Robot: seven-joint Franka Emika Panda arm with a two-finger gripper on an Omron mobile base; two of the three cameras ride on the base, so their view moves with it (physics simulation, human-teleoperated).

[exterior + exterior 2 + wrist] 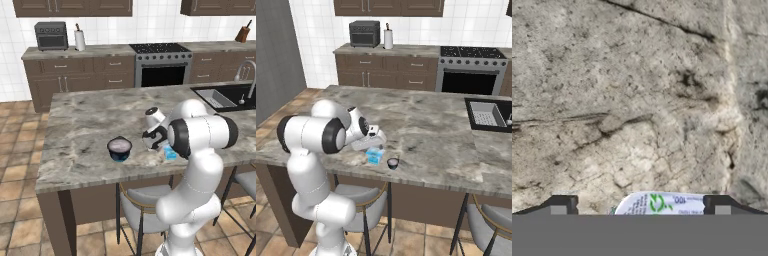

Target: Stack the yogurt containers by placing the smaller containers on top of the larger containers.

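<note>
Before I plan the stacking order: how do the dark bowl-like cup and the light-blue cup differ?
The dark bowl-like cup is round, navy and wider; the light-blue cup is squarish, see-through and smaller. The dark cup stands apart from the arm in the left base view; the blue cup sits right under the hand, its printed top between the open pincer tips. Both stand upright near the counter's front edge.

Three yogurt containers stand on the marble tabletop [80, 130], near its front edge. The largest, a round dark navy cup [119, 148] with a pale lavender top, stands upright and apart from the other two. The light-blue cup [375, 156] is squarish and translucent; in the hand view its white printed lid [662, 203] shows a green mark. Just beside it stands the tiny dark cup [392, 163], round, upright, with a pale top.
</note>
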